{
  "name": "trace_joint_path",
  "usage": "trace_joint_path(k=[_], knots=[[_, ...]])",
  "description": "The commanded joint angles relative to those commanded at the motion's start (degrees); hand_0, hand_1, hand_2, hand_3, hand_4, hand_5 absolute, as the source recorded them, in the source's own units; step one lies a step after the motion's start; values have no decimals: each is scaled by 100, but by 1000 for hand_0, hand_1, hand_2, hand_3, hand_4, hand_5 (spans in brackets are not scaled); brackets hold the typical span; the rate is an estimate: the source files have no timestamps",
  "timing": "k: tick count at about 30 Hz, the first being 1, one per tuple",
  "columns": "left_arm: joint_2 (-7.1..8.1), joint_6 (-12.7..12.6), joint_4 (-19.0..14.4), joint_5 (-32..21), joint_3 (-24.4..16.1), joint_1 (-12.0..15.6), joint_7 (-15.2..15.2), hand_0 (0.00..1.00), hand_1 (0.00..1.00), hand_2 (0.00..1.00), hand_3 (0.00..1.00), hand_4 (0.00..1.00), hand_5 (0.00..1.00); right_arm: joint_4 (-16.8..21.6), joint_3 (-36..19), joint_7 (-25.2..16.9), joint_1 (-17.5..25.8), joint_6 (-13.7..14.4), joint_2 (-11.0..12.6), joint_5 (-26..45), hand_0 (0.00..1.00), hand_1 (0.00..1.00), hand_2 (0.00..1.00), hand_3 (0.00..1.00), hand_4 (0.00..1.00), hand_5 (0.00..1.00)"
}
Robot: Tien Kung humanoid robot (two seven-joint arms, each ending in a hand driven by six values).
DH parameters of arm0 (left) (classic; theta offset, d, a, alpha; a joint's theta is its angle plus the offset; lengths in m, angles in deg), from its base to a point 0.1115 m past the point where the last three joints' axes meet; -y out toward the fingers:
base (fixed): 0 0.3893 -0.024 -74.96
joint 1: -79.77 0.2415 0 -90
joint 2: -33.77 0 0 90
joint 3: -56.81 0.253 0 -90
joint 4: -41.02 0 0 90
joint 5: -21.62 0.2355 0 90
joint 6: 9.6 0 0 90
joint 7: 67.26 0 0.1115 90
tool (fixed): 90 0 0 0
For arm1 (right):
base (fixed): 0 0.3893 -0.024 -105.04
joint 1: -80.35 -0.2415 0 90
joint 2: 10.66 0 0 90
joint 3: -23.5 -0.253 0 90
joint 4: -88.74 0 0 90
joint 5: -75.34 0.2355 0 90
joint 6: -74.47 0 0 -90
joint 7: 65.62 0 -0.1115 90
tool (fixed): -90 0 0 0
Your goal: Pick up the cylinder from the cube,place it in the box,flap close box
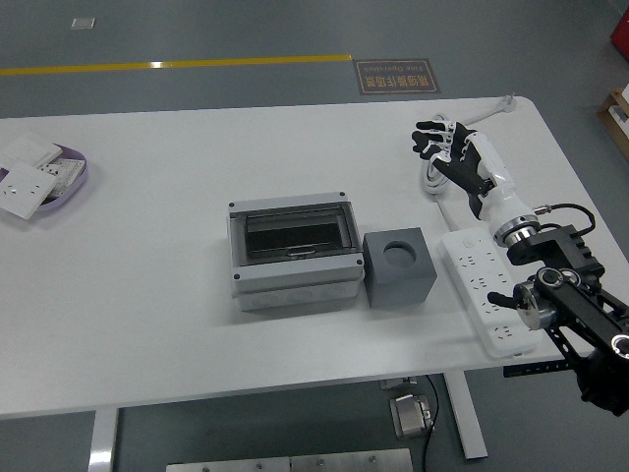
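White table (147,324), largest. Grey box (293,250) at centre, clear flap down. Grey cube (399,266) touching it at 3 o'clock, round socket on top; cylinder not visible. My right hand (454,149) at 2 o'clock, fingers loosely spread, holding nothing.

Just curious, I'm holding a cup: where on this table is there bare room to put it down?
Widest bare patch: between the purple dish and the grey box. The table is also bare along its near edge. Crowded on the right: cube, power strip, robot hand.
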Motion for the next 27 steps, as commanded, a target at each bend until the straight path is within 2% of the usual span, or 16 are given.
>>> trace_joint_path(k=[9, 17, 18, 23, 24, 27], knots=[[44, -2, -11, -46, 102, 24, -1, 629, 647, 625, 668, 722, 253, 15, -37, -86, 38, -27, 22, -84, 743, 647, 647, 684, 928, 379], [8, 1, -23, -16, 80, 60, -1, 629, 647, 625, 668, 722, 253, 92, -141, -184, 39, -35, 52, -34, 760, 653, 650, 684, 902, 405], [-1, 1, -24, -7, 71, 65, 0, 629, 647, 625, 668, 722, 253, 103, -138, -183, 41, -34, 52, -23, 758, 654, 649, 681, 893, 429], [-28, 8, -25, 26, 33, 83, 2, 629, 647, 625, 668, 722, 253, 120, -112, -63, 47, 11, 32, -127, 758, 654, 649, 681, 893, 429], [-31, 8, -26, 29, 30, 85, 2, 629, 647, 625, 668, 722, 253, 118, -108, -41, 47, 20, 29, -147, 756, 651, 647, 682, 927, 421], [-37, 6, -28, 27, 27, 94, 2, 629, 647, 625, 668, 722, 253, 119, -110, -37, 49, 20, 26, -151, 756, 651, 647, 682, 927, 421]])
